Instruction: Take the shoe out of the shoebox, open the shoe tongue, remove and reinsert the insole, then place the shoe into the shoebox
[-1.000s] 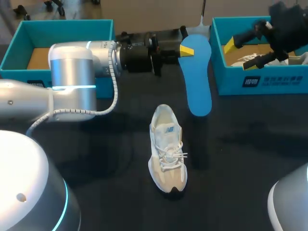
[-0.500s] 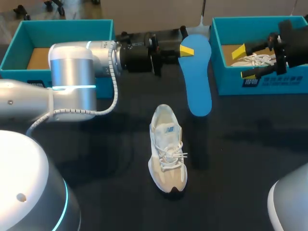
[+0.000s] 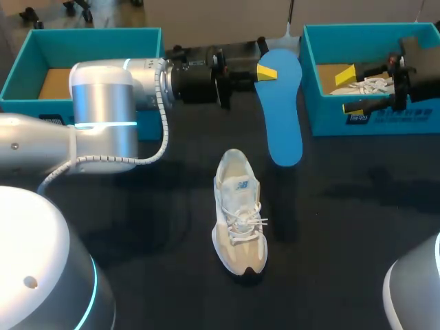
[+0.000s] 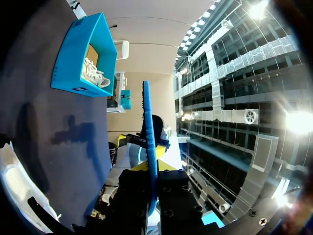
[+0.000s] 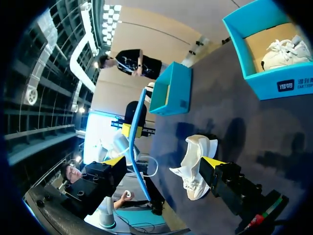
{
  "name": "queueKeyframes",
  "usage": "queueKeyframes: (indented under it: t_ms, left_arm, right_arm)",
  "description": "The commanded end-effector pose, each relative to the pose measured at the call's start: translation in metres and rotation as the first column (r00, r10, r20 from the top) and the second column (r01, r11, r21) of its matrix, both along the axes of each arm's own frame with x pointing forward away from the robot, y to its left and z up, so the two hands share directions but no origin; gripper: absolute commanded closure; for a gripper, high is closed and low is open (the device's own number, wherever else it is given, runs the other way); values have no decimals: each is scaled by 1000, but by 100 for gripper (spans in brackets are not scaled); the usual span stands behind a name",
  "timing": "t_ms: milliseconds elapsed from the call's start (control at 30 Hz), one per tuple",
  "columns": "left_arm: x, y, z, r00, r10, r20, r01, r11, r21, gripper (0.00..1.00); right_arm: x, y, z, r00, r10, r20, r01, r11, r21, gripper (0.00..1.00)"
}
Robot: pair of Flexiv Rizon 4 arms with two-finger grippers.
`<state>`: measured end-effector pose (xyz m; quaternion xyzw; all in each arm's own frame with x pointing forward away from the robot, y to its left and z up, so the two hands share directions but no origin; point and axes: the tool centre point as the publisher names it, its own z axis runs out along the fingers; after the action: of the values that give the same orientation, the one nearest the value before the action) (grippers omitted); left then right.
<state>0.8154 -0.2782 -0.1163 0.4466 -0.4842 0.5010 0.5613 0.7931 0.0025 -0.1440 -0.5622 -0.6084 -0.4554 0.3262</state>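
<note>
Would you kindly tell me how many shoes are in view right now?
2. One shoe lies on the table near its middle; the other shoe sits inside the right box. The left box is partly hidden by the left arm, so another may be hidden.

Head view: the left claw (image 3: 271, 69) shows one yellow tip only; the other is behind the insole (image 3: 283, 117). Near wall of the left box (image 3: 82, 34) is mostly behind the left arm (image 3: 103, 103). The right box (image 3: 330, 117) runs off the edge, & the boxed shoe (image 3: 369, 85) sits partly behind the right claw (image 3: 349, 89).

Left wrist view: insole is edge-on, face unseen, lower end lost inside the claw. A white shape (image 4: 14, 181) at the black rim is too cut off to ID.

Right wrist view: box wall hides the boxed shoe's lower part.
</note>
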Motion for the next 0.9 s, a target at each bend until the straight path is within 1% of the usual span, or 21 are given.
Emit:
queueKeyframes:
  t_ms: [33, 133, 200, 233, 267, 300, 400, 433, 467, 500, 533, 567, 600, 667, 700, 733, 767, 900]
  left_arm:
    - [0, -1, -1, 1000, 0, 1, 0, 1000, -1, 100]
    - [0, 3, 1, 989, -58, 139, 56, 998, 20, 100]
    - [0, 6, 3, 977, -84, 196, 82, 996, 18, 100]
    - [1, 8, 4, 959, -93, 267, 91, 996, 18, 100]
    - [1, 9, 5, 954, -98, 283, 97, 995, 19, 100]
    - [3, 11, 8, 948, -84, 306, 92, 996, -11, 100]
    - [7, 14, 11, 910, -62, 411, 81, 996, -30, 100]
    - [8, 15, 13, 880, -61, 471, 80, 997, -21, 100]
    - [8, 15, 13, 866, -65, 496, 81, 997, -11, 100]
    - [9, 15, 13, 842, -52, 538, 71, 997, -13, 100]
    - [9, 16, 12, 799, -61, 598, 68, 998, 11, 100]
    - [10, 16, 11, 787, -55, 615, 60, 998, 12, 100]
    - [11, 16, 11, 753, -33, 657, 40, 999, 4, 100]
    - [13, 16, 10, 673, -24, 739, 22, 1000, 12, 100]
    - [14, 16, 9, 620, -12, 784, 5, 1000, 11, 100]
    - [14, 16, 8, 603, 10, 797, -2, 1000, -11, 100]
    - [15, 17, 9, 570, 32, 821, -17, 999, -28, 100]
    - [19, 20, 10, 419, 60, 906, -34, 998, -50, 100]
  right_arm:
    - [2, 2, 0, 1000, 2, -2, -2, 1000, -3, 0]
    - [2, 2, 0, 1000, 2, -2, -2, 1000, -3, 0]
    - [2, 2, 0, 1000, 2, -2, -2, 1000, -3, 0]
    - [2, 2, 0, 1000, 2, -2, -2, 1000, -3, 0]
    - [2, 2, 0, 1000, 2, -2, -2, 1000, -3, 0]
    - [2, 2, 0, 1000, 2, -2, -2, 1000, -3, 0]
    - [2, 2, 0, 1000, 2, -2, -2, 1000, -3, 0]
    - [2, 2, 0, 1000, 2, -2, -2, 1000, -3, 0]
    - [2, 2, 0, 1000, 2, -2, -2, 1000, -3, 0]
    - [2, 2, 0, 1000, 2, -2, -2, 1000, -3, 0]
    - [2, 2, 0, 1000, 2, -2, -2, 1000, -3, 0]
    - [2, 2, 0, 1000, 2, -2, -2, 1000, -3, 0]
    - [2, 2, 0, 1000, 2, -2, -2, 1000, -3, 0]
    - [2, 2, 0, 1000, 2, -2, -2, 1000, -3, 0]
    - [2, 2, 0, 1000, 2, -2, -2, 1000, -3, 0]
    - [2, 2, 0, 1000, 2, -2, -2, 1000, -3, 0]
    - [2, 2, 0, 1000, 2, -2, -2, 1000, -3, 0]
    - [2, 2, 0, 1000, 2, -2, -2, 1000, -3, 0]
